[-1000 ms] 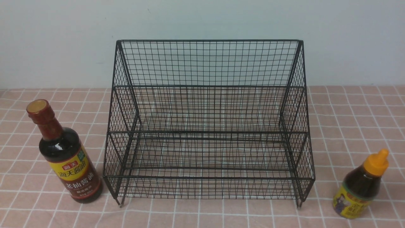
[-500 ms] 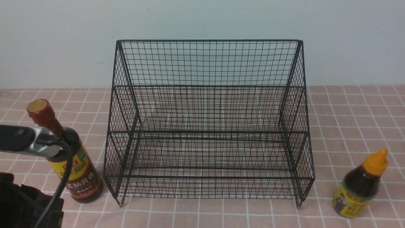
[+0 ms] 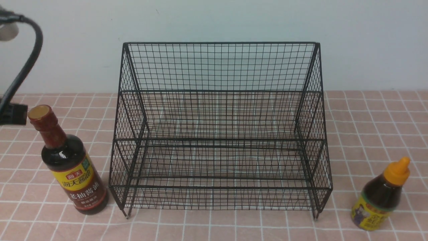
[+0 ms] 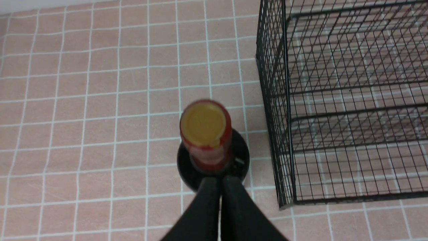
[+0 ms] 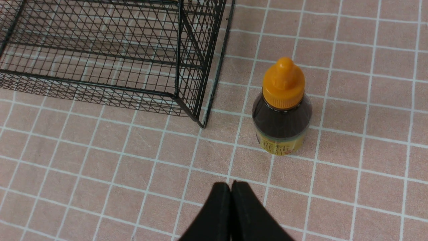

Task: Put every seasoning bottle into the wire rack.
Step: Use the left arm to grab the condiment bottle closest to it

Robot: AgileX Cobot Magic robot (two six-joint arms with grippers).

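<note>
Left gripper (image 4: 219, 179), its two black fingers pressed together and holding nothing, hung off to the left of the tall bottle (image 3: 72, 167). That bottle stood upright on the pink checked cloth (image 3: 367, 127), just beside the left flank of the wire rack (image 3: 220, 134). Right gripper (image 5: 230, 185), likewise closed and empty, hovered near the short bottle (image 5: 282, 127), which stood upright off the rack's right front corner and apart from it. Both tiers of the rack were bare, and neither bottle had been placed.

Filled high with dark liquid, the tall bottle looked heavy and, if glass, breakable. Its glossy shoulder appeared slippery, so the labelled body, well below the red-brown cap (image 3: 41, 117), seemed the safer hold. The short bottle appeared lighter, probably plastic with some give, and best taken round its body under the orange nozzle cap (image 5: 283, 83). Either gripper would have to open first.

White lines crossed the cloth, which lay flat over the table with only faint creases. A plain pale wall (image 3: 217, 20) closed the scene behind the rack.
</note>
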